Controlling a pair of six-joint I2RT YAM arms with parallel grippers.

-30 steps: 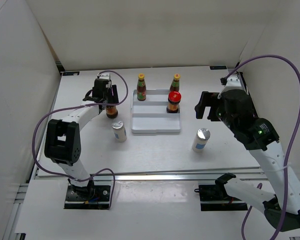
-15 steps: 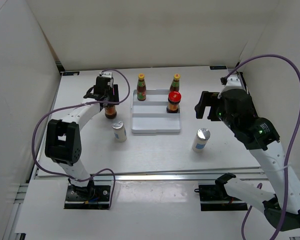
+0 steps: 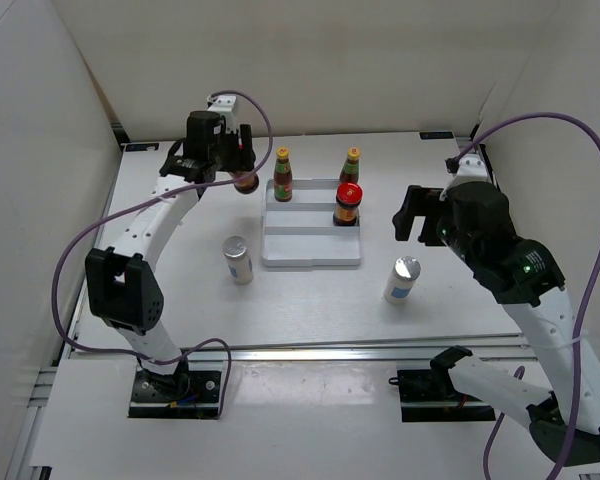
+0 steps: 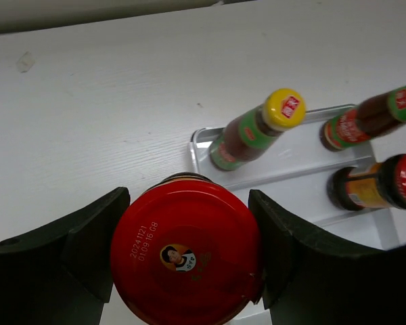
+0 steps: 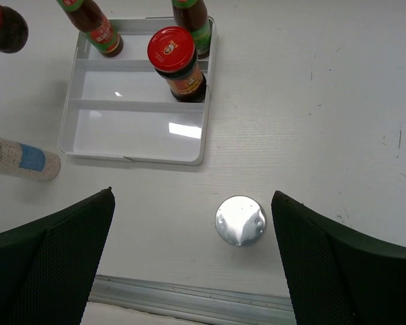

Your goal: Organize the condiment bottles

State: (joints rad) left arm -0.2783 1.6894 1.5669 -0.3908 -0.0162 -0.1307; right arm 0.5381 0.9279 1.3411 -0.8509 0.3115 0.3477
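A jar [image 4: 186,252] is clamped in the left claw [image 3: 244,178]. A black finger [image 4: 95,233] is pressed against each side of its red lid, so the claw is closed down to the lid's width. Ahead of this claw and to its right the tray [image 4: 197,145] is seen. A sauce bottle [image 4: 254,132] is stood at the tray corner nearest the claw. Farther to the claw's right, a second sauce bottle [image 4: 369,115] is stood on the same back step. A second jar [image 4: 375,189] is stood one step nearer. The held jar is kept just beside the tray's far left corner, apart from the first sauce bottle. The right claw [image 5: 193,203] is spread wide and nothing is gripped by it. In the right wrist view a shaker [image 5: 240,220] is seen upright on the table [image 5: 338,122], between the two fingers. It is nearer the right finger and is touched by neither. The tray is placed ahead of this claw and somewhat to its left. The other shaker [image 5: 24,159] is found beyond the claw's left finger, close to the tray's left edge but apart from it.
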